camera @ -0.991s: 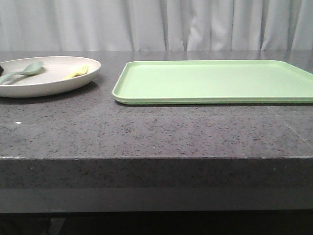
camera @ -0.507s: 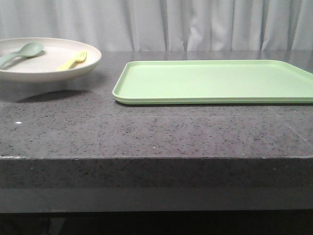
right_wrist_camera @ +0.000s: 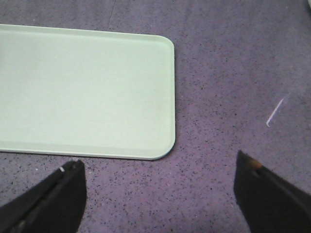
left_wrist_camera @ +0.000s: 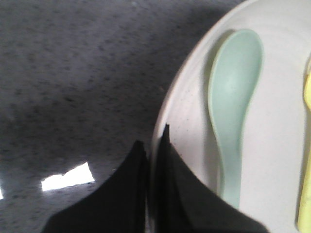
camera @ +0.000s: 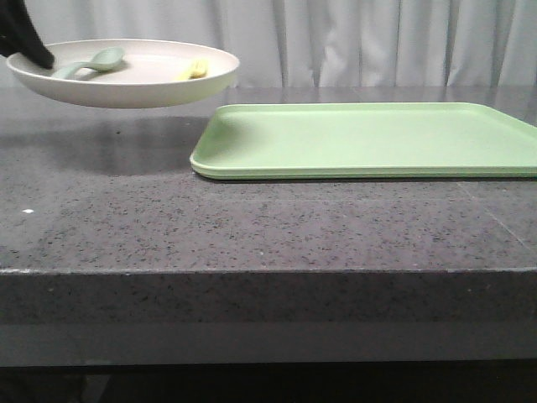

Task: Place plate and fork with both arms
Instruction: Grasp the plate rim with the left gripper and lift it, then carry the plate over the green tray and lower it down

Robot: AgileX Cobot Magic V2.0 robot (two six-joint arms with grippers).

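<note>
Our left pincer (left_wrist_camera: 154,145) clamps the plate (camera: 126,75) by its rim, holding it above the worktop (camera: 252,218) with the fork (camera: 193,69) inside; our right pincer (right_wrist_camera: 158,187) waits wide open beside the tray (right_wrist_camera: 82,87).

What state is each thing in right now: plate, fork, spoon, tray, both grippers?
plate: lifted off the counter, left of the tray, gripped at its rim.
fork: lying in the plate.
spoon: lying in the plate.
tray: flat on the counter, nothing on it.
left gripper: shut on the plate's rim.
right gripper: open, holding nothing, over the counter near a tray corner.
</note>
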